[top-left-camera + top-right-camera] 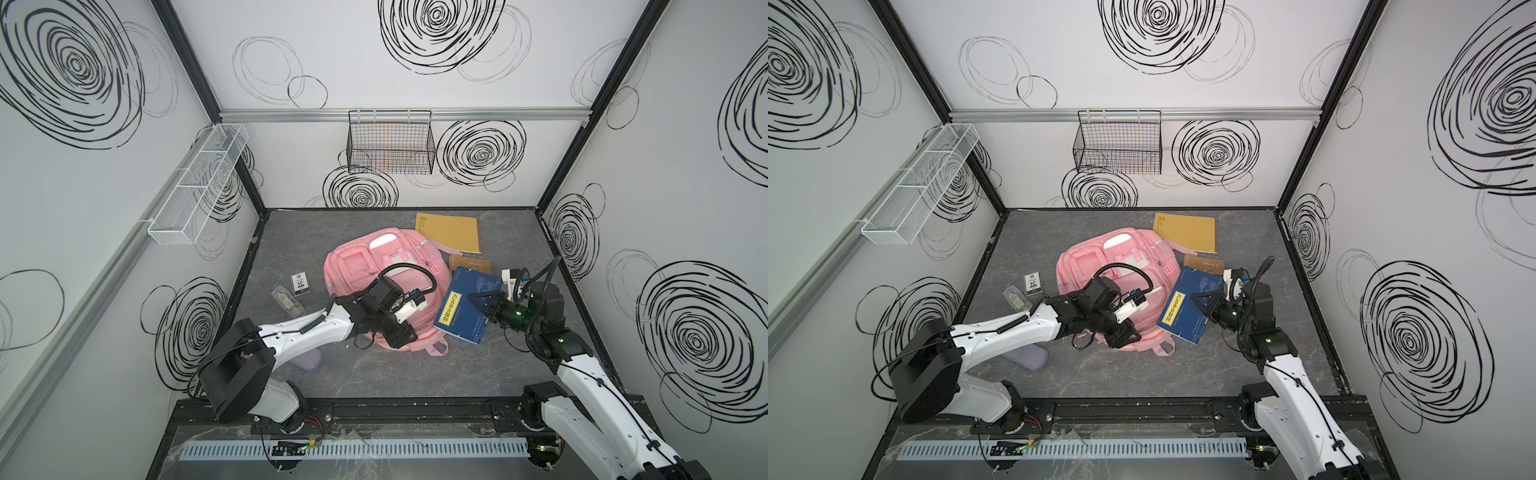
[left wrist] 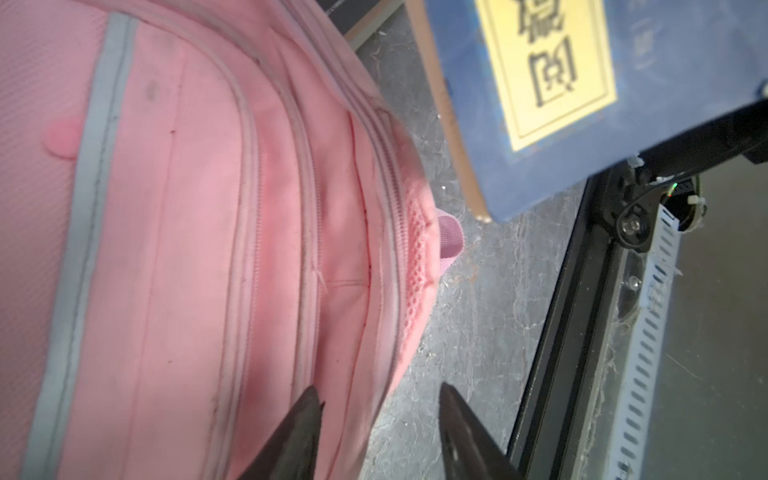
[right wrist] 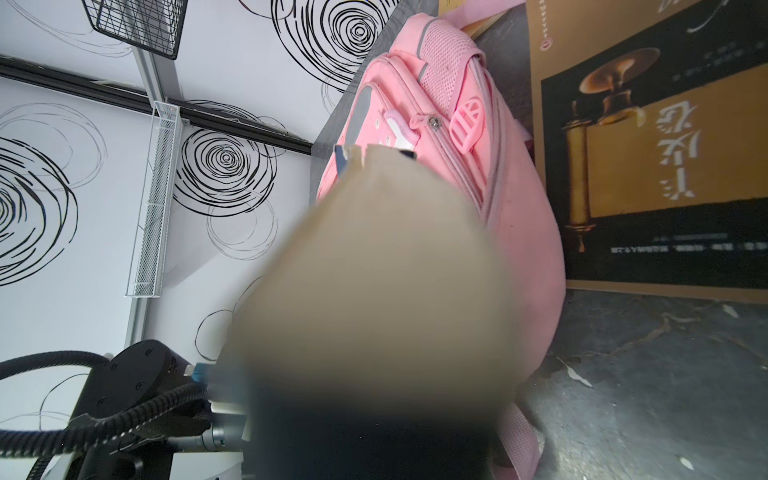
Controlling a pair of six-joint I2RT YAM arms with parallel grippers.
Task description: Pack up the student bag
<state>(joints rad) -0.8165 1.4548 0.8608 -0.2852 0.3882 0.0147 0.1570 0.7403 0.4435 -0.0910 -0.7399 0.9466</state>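
Grey marbled tabletop [image 1: 374,374]; student bag [image 1: 357,270] lies flat on it. I note a mustard notebook [image 1: 451,232] beyond the bag and a brown book [image 1: 471,264] at its right. Left of the bag: badge card [image 1: 300,283], clear case [image 1: 286,303], lilac pouch [image 1: 309,360].

student bag [image 2: 187,208] was matt pink woven cloth, mesh side panel; blue book [image 1: 465,324] cover was smooth, slight sheen; tabletop [image 1: 415,374] matt grey, marbled; basket [image 1: 390,145] black metal wire.

White arm shells [image 1: 307,332], black joints [image 1: 237,372], ribbed cables [image 1: 405,264], black left claw [image 2: 380,395].

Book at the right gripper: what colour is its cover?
Dark blue book, with a yellow label bearing black characters; clearest in a top view.
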